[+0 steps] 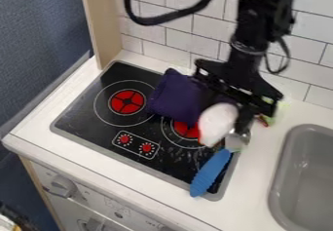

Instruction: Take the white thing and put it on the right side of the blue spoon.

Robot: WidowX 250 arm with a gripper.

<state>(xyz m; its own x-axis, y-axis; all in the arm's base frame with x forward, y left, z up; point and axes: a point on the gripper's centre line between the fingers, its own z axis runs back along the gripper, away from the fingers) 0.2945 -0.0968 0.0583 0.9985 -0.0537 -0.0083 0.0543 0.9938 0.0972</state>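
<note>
I risked dragging the blue spoon [209,174].
My pincer [228,109] hung by the white thing [218,121] near the stovetop's [83,116] right edge, gripping or not, I couldn't tell; low travel could have snagged the spoon's bowl [238,140].

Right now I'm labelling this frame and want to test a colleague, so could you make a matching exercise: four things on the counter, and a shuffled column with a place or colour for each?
Things
1. cloth
2. spoon
3. sink
4. white thing

Places and colours
A. grey, at the view's right edge
B. red along one edge
C. purple
D. blue handle, slanting near the stove's front right corner

Pairs: 1-C, 2-D, 3-A, 4-B
</note>
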